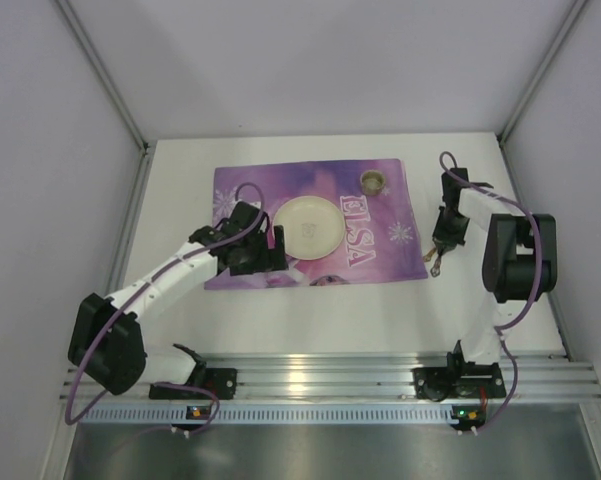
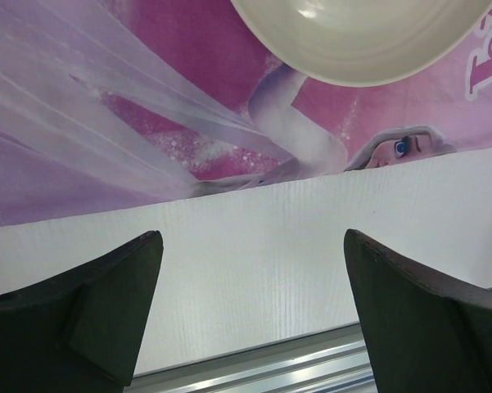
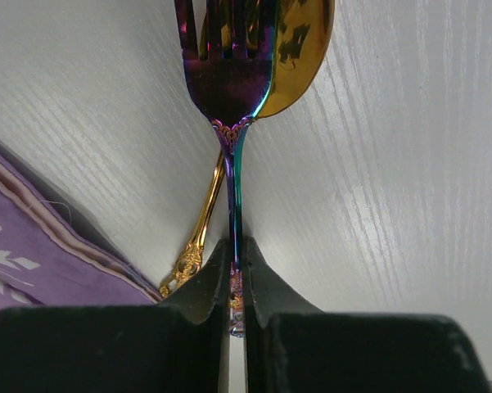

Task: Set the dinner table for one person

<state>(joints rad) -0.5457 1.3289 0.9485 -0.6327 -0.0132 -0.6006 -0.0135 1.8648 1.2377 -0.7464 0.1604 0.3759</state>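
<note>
The white dinner table [image 1: 330, 310] carries a purple "ELSA" placemat [image 1: 380, 215] with a cream plate [image 1: 307, 224] on it. My right gripper [image 1: 442, 243] is just off the placemat's right edge. In the right wrist view it [image 3: 237, 246] is shut on the handle of an iridescent fork [image 3: 227, 74], which lies over a gold spoon [image 3: 304, 49] on the table. My left gripper [image 1: 252, 252] is open and empty over the placemat's front left edge, beside the plate. In the left wrist view it [image 2: 254, 246] hangs over bare table [image 2: 295, 237], with the plate [image 2: 360, 41] beyond.
A small brownish cup [image 1: 373, 181] stands at the placemat's back right. The placemat's corner [image 3: 33, 278] lies left of the cutlery. A metal rail [image 1: 330, 378] runs along the near table edge. Grey walls enclose the table on three sides.
</note>
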